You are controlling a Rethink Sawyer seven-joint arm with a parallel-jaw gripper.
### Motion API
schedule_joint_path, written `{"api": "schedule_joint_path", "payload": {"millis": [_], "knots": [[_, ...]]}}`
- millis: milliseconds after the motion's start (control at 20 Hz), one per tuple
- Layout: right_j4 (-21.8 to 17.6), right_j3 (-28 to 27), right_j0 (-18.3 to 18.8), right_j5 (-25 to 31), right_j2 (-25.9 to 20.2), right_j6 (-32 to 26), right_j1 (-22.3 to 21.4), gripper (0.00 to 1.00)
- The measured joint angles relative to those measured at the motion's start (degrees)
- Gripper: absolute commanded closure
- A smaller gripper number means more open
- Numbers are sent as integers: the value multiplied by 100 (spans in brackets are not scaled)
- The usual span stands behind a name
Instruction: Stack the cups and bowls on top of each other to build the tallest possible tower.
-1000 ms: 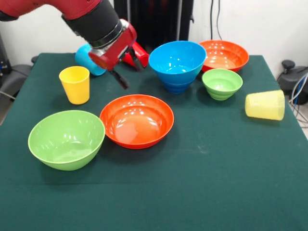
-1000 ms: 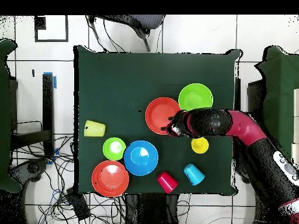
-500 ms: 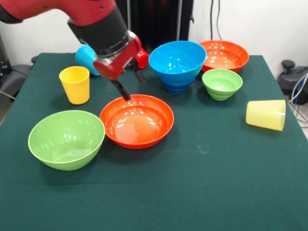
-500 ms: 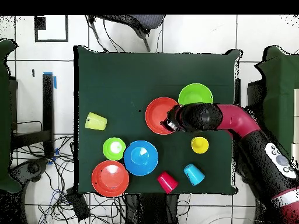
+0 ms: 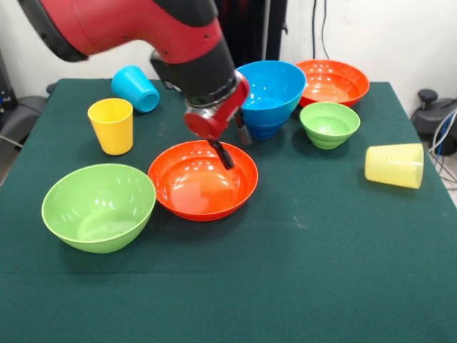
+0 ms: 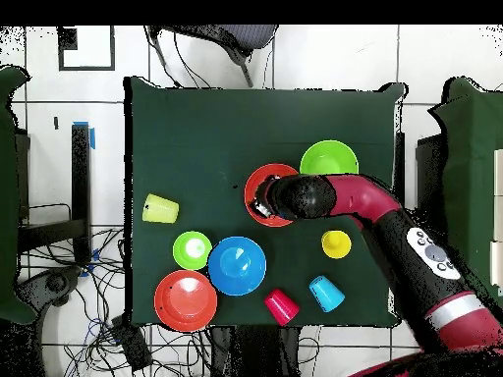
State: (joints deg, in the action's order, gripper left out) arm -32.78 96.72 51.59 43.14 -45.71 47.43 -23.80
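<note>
My gripper is open and empty, just above the far rim of the near orange-red bowl; it also shows in the overhead view over that bowl. The big green bowl sits left of it. The big blue bowl, the second orange-red bowl and the small green bowl stand behind. The yellow cup is upright. The light blue cup and the pale yellow ribbed cup lie on their sides. The red cup shows only in the overhead view. No pile of bowls and no separate small dark blue bowl shows.
The arm comes in from the upper left and hangs over the table's far left part. In the overhead view cables and chair bases lie on the floor round the table.
The gripper has swung from beside the light blue cup to the right and down, over the near orange-red bowl. The pale yellow cup has rolled slightly.
</note>
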Motion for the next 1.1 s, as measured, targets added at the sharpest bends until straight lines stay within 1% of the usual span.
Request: {"api": "schedule_joint_path", "payload": {"millis": [150,400,1100], "knots": [[1,0,-160,-102,92,0,66,0],[1,-1,-345,-105,267,0,82,0],[2,-2,-412,-106,620,0,56,0]]}}
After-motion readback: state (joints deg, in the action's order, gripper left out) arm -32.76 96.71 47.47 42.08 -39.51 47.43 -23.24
